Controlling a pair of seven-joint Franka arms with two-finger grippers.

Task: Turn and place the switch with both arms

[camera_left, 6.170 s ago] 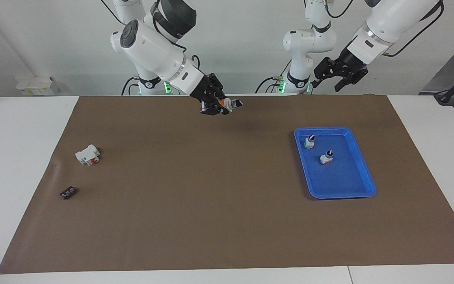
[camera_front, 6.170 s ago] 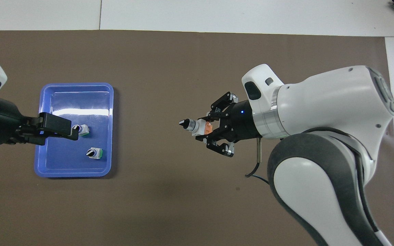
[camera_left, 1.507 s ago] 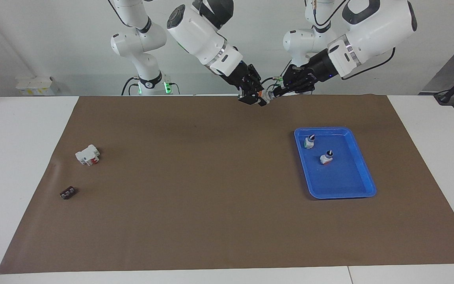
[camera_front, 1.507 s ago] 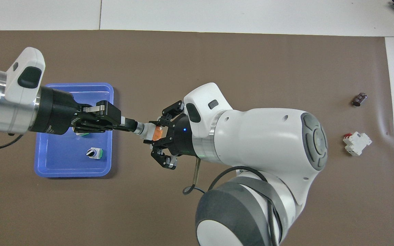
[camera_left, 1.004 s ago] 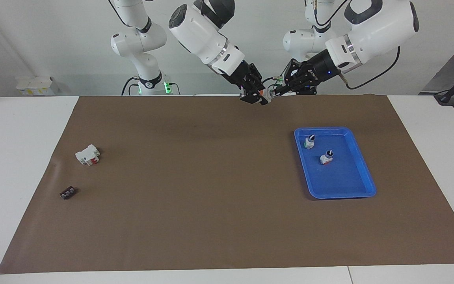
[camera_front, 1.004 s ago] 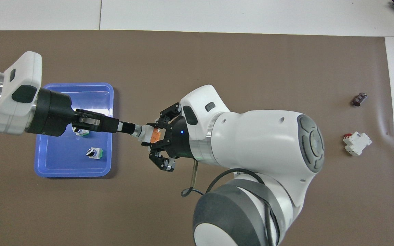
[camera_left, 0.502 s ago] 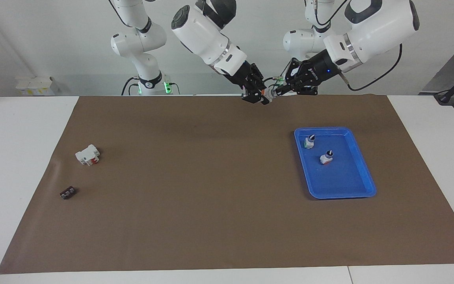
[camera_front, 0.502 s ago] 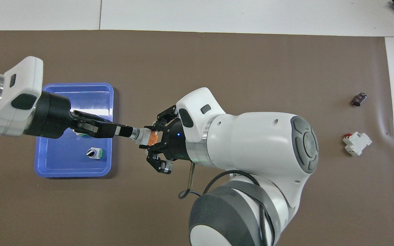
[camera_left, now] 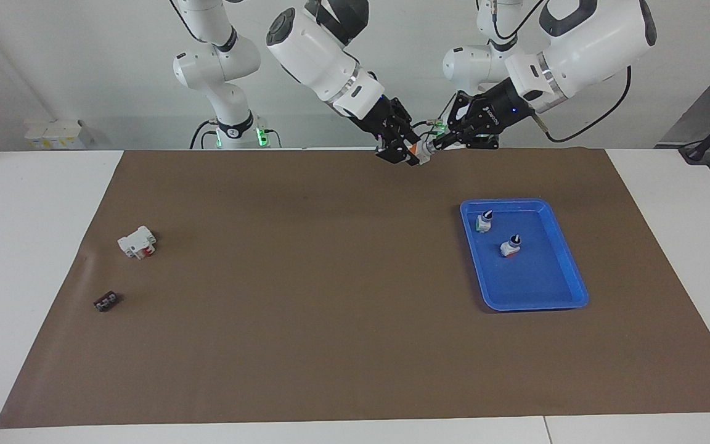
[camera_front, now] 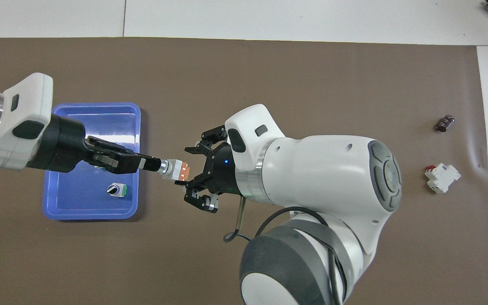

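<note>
The switch (camera_front: 177, 169), white with an orange end, hangs in the air between my two grippers, over the brown mat beside the blue tray (camera_front: 91, 215). My left gripper (camera_front: 154, 164) is shut on its black-and-white knob tip. My right gripper (camera_front: 192, 174) is open, its fingers spread around the orange end and just clear of it. In the facing view the switch (camera_left: 421, 150) sits between the left gripper (camera_left: 436, 143) and the right gripper (camera_left: 405, 152), above the mat's edge nearest the robots.
The blue tray (camera_left: 534, 304) holds two similar switches (camera_left: 483, 222) (camera_left: 510, 245); one shows in the overhead view (camera_front: 117, 189). A blocky white part with red (camera_left: 137, 242) and a small dark part (camera_left: 106, 301) lie toward the right arm's end.
My left gripper came in and shut on the knob of the switch the right gripper held. Just now the right gripper has opened and let go of the orange end.
</note>
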